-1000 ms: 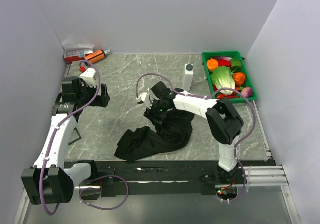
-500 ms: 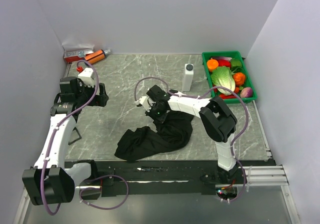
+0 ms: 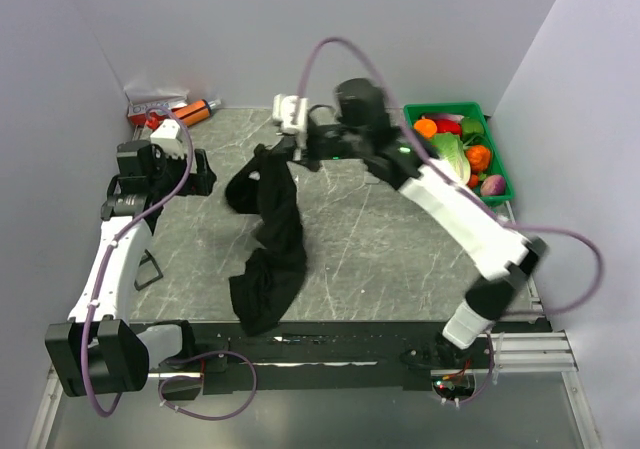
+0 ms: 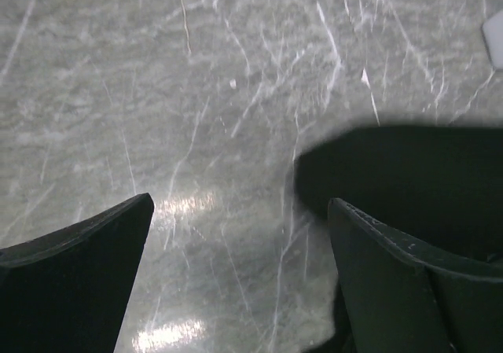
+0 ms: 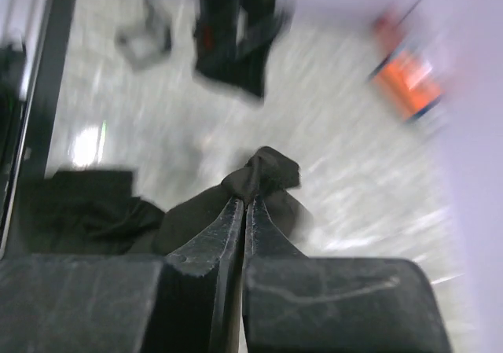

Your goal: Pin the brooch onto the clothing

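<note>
At the left of the top view, the left gripper [image 3: 198, 175] hangs over bare table [image 3: 400, 259] much where it was a second ago. Its own camera shows its fingers [image 4: 78, 282] spread wide with nothing between them, and a dark shape at the right of that frame that is probably the clothing's edge or its shadow.

The big change is at centre. A second ago the clothing [image 3: 278, 224] lay heaped at lower centre. Now it hangs as a long black drape from upper centre, with its lower end still bunched on the table near the bottom edge.

It hangs from the right gripper [image 3: 282, 152], which has risen and swung toward the back wall. In the blurred wrist view its fingers [image 5: 228, 227] are pressed together on a small fold of black fabric.

The green tray [image 3: 500, 169] sits untouched at upper right.

This looks like shaking the shirt out so it can be laid flat. Pinning has not begun, and no brooch shows in any view.
</note>
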Controlling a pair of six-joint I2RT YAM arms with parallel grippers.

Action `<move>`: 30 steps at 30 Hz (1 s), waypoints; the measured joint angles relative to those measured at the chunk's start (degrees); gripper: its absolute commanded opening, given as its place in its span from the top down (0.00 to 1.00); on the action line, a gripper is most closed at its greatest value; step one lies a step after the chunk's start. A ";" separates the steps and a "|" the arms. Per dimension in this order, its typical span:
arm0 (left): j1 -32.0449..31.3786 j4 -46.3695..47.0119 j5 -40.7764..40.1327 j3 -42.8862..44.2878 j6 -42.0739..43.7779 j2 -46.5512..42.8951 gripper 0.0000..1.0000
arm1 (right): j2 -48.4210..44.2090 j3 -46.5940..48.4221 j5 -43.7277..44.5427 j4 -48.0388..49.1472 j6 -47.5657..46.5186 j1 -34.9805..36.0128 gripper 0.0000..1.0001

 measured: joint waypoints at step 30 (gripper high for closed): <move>0.33 -8.85 9.11 -1.70 16.31 4.42 0.01 | -37.48 -60.24 0.39 -2.78 -21.44 -7.87 0.62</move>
